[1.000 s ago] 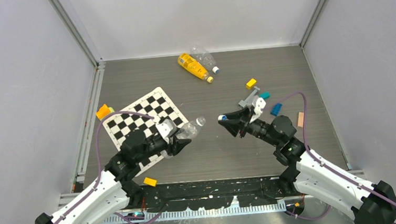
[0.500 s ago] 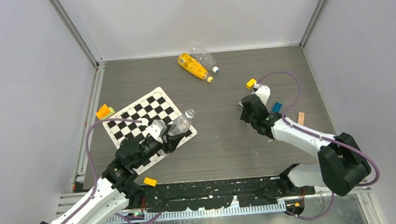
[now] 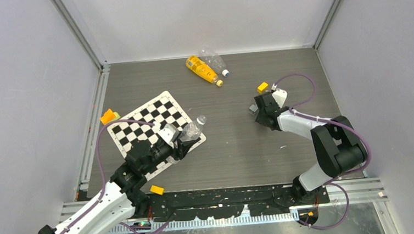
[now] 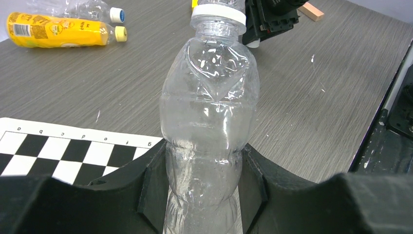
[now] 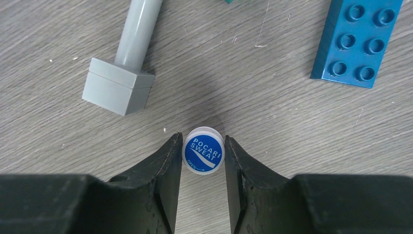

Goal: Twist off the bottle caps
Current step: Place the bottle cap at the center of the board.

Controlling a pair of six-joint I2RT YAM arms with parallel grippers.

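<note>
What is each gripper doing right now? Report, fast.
Left gripper: shut on the clear bottle.
Right gripper: shut on the blue-topped cap, fingers pressed to both its sides.

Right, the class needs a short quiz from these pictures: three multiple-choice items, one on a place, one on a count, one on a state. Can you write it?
1. Where is the blue Pocari Sweat cap?
A. on the checkerboard mat
B. between the right gripper's fingers
C. beside the yellow brick

2. How many bottles show in the top view?
A. one
B. two
C. three

3. The left gripper is:
A. shut on the clear crinkled bottle
B. open above it
C. out of view

Answers:
1 B, the fingers flank the cap in the right wrist view.
2 C, one is held, and the yellow-orange bottle and second clear bottle lie at the far edge.
3 A, both fingers press its body.
</note>
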